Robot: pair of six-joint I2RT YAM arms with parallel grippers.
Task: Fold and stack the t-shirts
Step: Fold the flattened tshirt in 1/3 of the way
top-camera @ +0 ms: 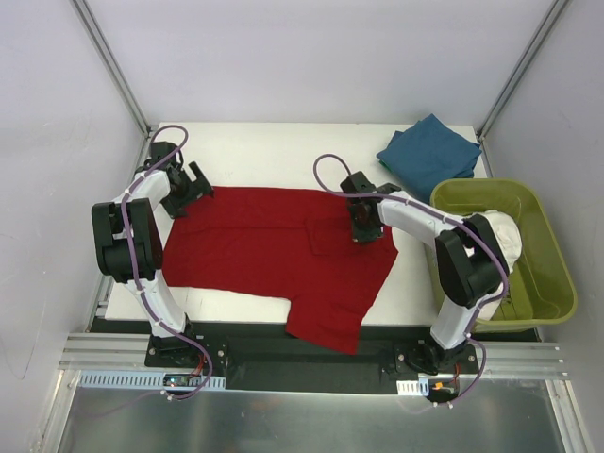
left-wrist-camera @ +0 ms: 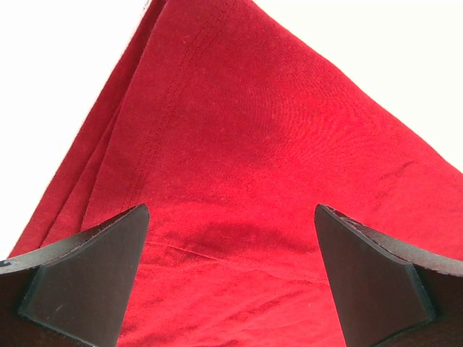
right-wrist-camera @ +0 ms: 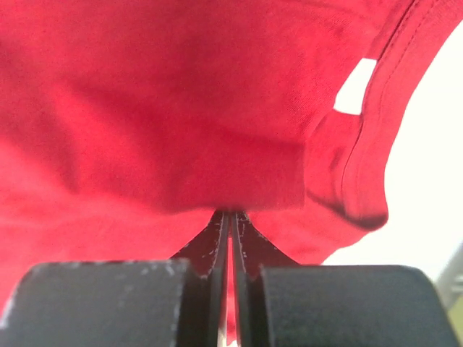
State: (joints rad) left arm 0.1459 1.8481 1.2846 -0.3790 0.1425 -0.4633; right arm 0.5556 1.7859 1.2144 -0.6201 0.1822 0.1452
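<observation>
Left arm (top-camera: 156, 297), right arm (top-camera: 411, 212): white links, bulky black joints, purple cable looped along each. Left gripper (left-wrist-camera: 231, 211): matte black wedge fingers (left-wrist-camera: 87, 282).

This looks like a robotics lab test cell. Plain white panels (top-camera: 283, 57) held by metal struts (top-camera: 109, 61) close in a white counter (top-camera: 274, 156). The left arm (top-camera: 127, 236) and the right arm (top-camera: 462, 264), with purple cables (top-camera: 318, 172) along them, are bolted to an aluminium rail (top-camera: 94, 354) at its near edge.

The left gripper (top-camera: 193, 193) was held with its jaws spread wide, the arm folded at the elbow. The right gripper (top-camera: 361, 234) was pinched tight on the red t-shirt (top-camera: 255, 241), its arm stretched inward.
</observation>
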